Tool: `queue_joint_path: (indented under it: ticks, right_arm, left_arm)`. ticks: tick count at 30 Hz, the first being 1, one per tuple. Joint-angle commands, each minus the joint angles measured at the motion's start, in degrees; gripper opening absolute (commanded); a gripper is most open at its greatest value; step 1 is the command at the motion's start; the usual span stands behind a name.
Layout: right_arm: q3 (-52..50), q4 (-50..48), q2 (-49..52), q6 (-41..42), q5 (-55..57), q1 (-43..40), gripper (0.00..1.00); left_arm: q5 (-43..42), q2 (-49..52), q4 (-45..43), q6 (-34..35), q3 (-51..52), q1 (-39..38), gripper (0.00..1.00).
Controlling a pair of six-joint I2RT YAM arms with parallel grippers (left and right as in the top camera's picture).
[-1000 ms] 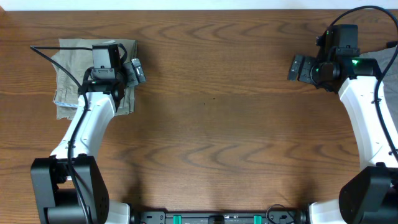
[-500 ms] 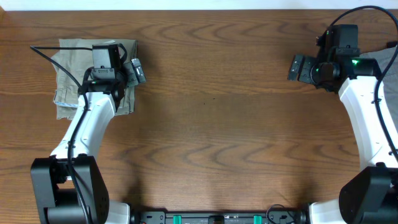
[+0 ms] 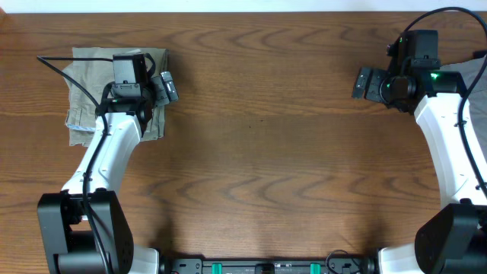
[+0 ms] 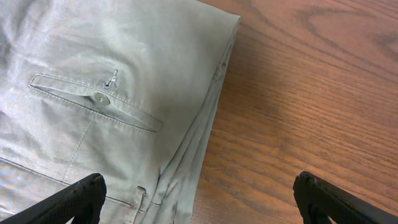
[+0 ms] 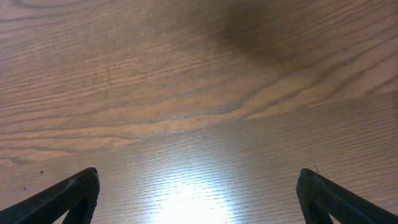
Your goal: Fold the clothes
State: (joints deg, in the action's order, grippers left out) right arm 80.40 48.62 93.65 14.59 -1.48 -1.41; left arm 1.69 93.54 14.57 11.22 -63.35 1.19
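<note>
The pale khaki shorts lie folded into a compact stack at the far left of the table. In the left wrist view the shorts show a back pocket with a small button and stacked folded edges. My left gripper is open and empty, hovering over the right edge of the shorts; its fingertips frame that edge in the left wrist view. My right gripper is open and empty at the far right, over bare wood in the right wrist view.
The wooden table fills the overhead view. A grey garment lies at the far right edge, partly under my right arm. A black cable crosses the shorts on the left.
</note>
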Motion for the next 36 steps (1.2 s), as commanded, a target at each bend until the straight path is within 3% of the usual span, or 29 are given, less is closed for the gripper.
queue_joint_path:
  ticks: [1, 9, 19, 24, 36]
  right_arm:
    - [0.13, 0.07, 0.11, -0.52, 0.44, -0.04, 0.99]
    - [0.04, -0.7, 0.11, -2.25, 4.17, -0.09, 0.99]
    - [0.04, -15.15, -4.07, -1.36, -1.18, 1.18, 0.99]
    - [0.02, -22.23, -10.32, -1.44, 1.88, 4.87, 0.99]
    - [-6.23, -24.26, -34.12, -2.64, 4.22, 9.31, 0.99]
  left_arm:
    - [0.02, -0.15, -0.07, 0.26, 0.09, 0.02, 0.98]
    - [0.02, -0.15, -0.07, 0.26, 0.09, 0.02, 0.98]
    - [0.02, -0.15, -0.07, 0.26, 0.09, 0.02, 0.98]
    - [0.02, -0.15, -0.07, 0.26, 0.09, 0.02, 0.98]
    - [0.02, -0.15, -0.07, 0.26, 0.09, 0.02, 0.98]
